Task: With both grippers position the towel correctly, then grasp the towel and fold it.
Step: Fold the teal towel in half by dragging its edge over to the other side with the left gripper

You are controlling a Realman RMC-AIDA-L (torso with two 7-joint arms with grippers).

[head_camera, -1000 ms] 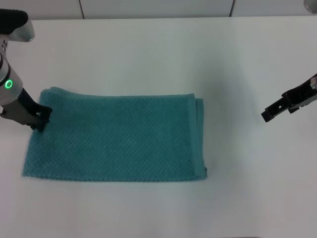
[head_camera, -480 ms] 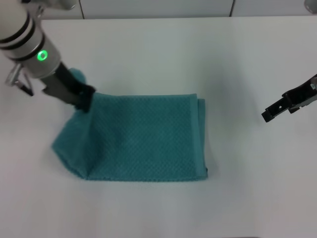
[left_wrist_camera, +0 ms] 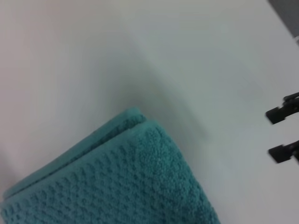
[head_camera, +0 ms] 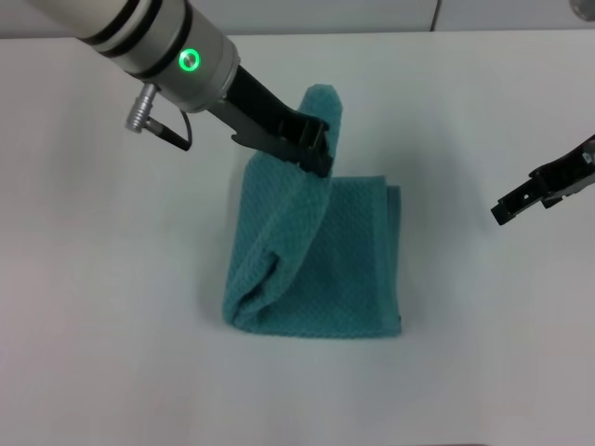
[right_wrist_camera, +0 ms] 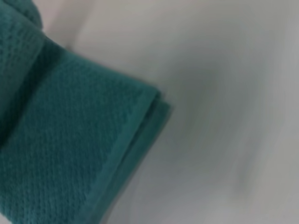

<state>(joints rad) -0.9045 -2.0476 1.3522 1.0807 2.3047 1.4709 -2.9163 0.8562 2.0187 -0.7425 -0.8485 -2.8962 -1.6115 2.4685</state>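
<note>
The teal waffle-weave towel [head_camera: 325, 269] lies on the white table, with its left part lifted and pulled over toward the right. My left gripper [head_camera: 319, 147] is shut on that raised edge, holding it above the towel's far right part. A bulge of cloth stands up past the fingers. The left wrist view shows a layered corner of the towel [left_wrist_camera: 117, 186], and the right wrist view shows its doubled edge [right_wrist_camera: 60, 130]. My right gripper [head_camera: 521, 198] hovers to the right of the towel, apart from it, and its two fingertips [left_wrist_camera: 280, 113] stand spread open.
The white table [head_camera: 112, 325] stretches to the left and in front of the towel. A seam with white wall panels [head_camera: 297, 14] runs along the table's far edge.
My left gripper has lifted the towel's left edge and swept it up and to the right over the rest. The towel's footprint has narrowed. The right gripper has stayed still.
</note>
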